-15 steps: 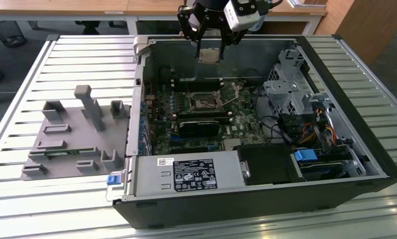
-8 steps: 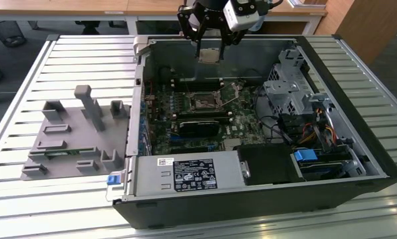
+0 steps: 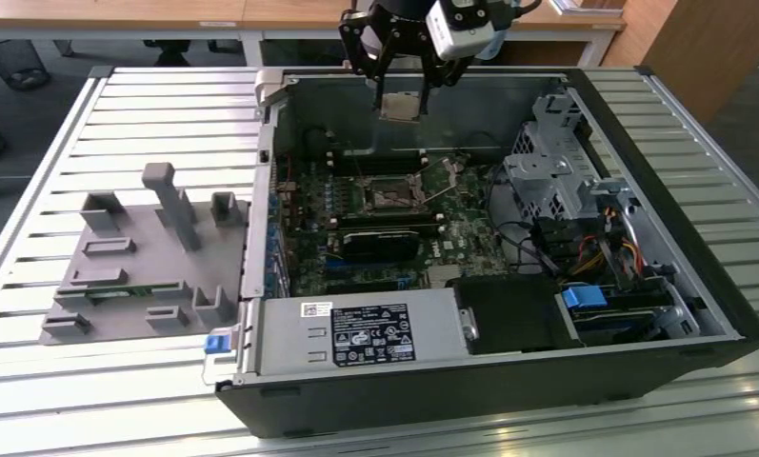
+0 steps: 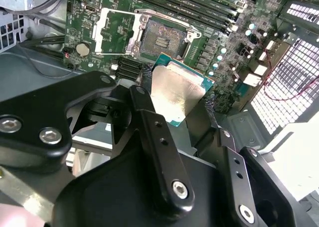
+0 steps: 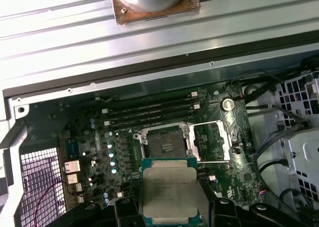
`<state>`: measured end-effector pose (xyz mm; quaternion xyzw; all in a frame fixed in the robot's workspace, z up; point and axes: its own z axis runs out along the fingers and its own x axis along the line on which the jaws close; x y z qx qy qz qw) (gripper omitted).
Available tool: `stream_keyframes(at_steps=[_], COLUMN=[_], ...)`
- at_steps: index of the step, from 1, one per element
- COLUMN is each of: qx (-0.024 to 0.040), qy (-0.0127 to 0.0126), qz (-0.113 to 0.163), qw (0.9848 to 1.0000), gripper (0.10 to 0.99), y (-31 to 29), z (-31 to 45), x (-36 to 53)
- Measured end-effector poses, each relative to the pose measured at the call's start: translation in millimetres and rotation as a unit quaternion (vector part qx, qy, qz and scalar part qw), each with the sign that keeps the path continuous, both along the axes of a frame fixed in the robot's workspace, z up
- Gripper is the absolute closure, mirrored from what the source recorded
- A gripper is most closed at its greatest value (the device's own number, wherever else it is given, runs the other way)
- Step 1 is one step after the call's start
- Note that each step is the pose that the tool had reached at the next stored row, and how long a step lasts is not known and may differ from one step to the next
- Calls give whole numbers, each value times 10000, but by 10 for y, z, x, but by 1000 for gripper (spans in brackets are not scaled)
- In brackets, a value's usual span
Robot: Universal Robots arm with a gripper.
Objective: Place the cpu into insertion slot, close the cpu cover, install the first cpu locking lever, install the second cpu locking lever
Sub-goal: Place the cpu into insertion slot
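First step in hand: the black gripper [image 3: 402, 93] pinches the flat, square, silvery-beige cpu [image 3: 401, 108] in its jaws, apart from the dark, square, metal-rimmed insertion slot [image 3: 389, 198]. Seating it likely demands square, level alignment.

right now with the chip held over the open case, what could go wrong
The flat square silvery-beige cpu hangs pinched in the black gripper above the green board; a slip could drop it onto components. The small dark square insertion slot lies bare, so a crooked landing might damage it. The thin silvery cpu cover lies open beside it and could snag.
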<state>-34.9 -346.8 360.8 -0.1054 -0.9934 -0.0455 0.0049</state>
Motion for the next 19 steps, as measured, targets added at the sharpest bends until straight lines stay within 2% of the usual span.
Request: stream_keyframes(at_steps=[19], qx=[0], qy=[0], qz=[-164], qw=[9999], gripper=[561], y=[0], z=[0], x=[0])
